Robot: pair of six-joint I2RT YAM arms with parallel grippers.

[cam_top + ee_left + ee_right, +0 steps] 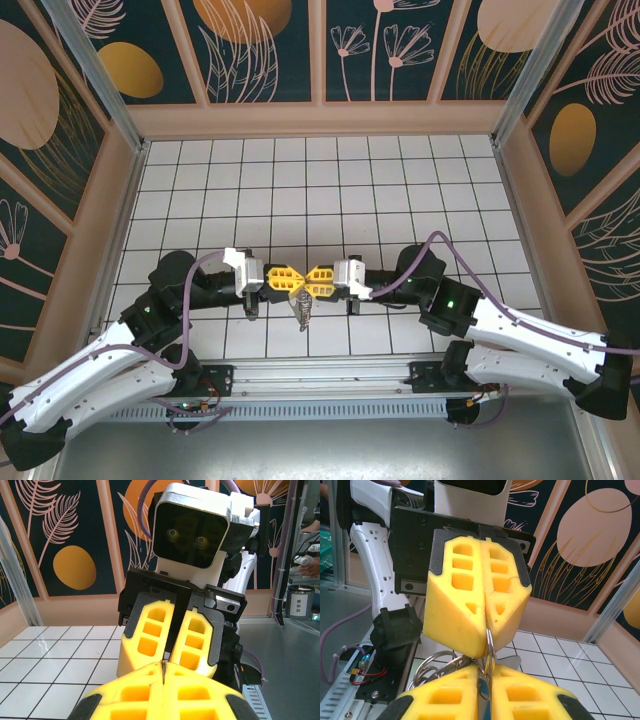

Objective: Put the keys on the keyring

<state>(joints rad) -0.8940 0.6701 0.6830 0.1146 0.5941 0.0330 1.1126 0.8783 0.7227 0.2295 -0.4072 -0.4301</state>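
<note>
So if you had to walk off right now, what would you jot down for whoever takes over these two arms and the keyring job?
Left gripper: shut, pinching the silvery wire of the keyring.
Right gripper: tip to tip with the left one, looks shut on the same ring.
Things: the keyring is held in the air between both grippers, above the tiled table near the arm bases. A small bundle hangs below it, too small to tell whether it includes the keys.
Done: ring is off the table, gripped from both sides.
Left: confirm the keys are on. If not, thread them.
</note>
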